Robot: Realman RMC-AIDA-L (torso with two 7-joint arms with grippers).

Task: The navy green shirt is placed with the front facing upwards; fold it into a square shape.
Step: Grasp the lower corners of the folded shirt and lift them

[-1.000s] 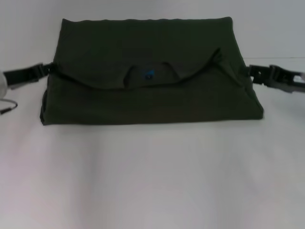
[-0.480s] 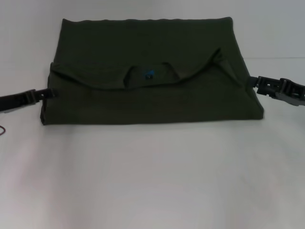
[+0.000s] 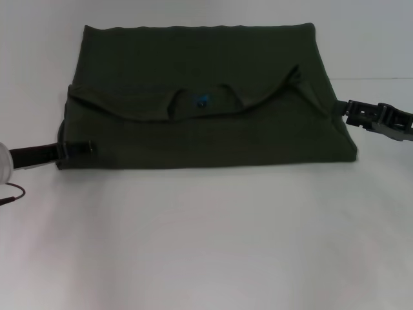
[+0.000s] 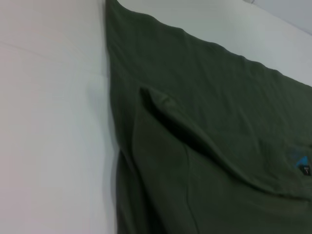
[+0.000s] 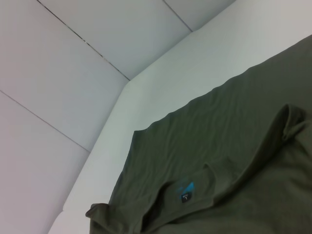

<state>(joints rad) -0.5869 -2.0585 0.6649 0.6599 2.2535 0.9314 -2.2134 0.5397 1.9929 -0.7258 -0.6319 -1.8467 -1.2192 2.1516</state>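
Observation:
The navy green shirt (image 3: 206, 71) lies on the white table, folded into a wide band with its neck flap turned over the middle. A small black-and-blue label (image 3: 202, 100) shows at the collar. The left wrist view shows the shirt (image 4: 219, 122) and its folded corner, and the right wrist view shows the shirt (image 5: 219, 146) with the label (image 5: 185, 189). My left gripper (image 3: 80, 147) reaches in low at the shirt's front left corner, its tip over the cloth edge. My right gripper (image 3: 345, 108) sits just off the shirt's right edge, beside the fold.
The white table (image 3: 206, 239) stretches bare in front of the shirt. A pale wall with panel seams (image 5: 87, 44) rises behind the table's far edge. A thin dark cable (image 3: 10, 194) hangs by my left arm at the picture's left edge.
My left gripper has dropped from the fold's upper left corner toward the shirt's front left corner. My right gripper has drawn slightly outward and toward me. The shirt's fold has stayed in place.

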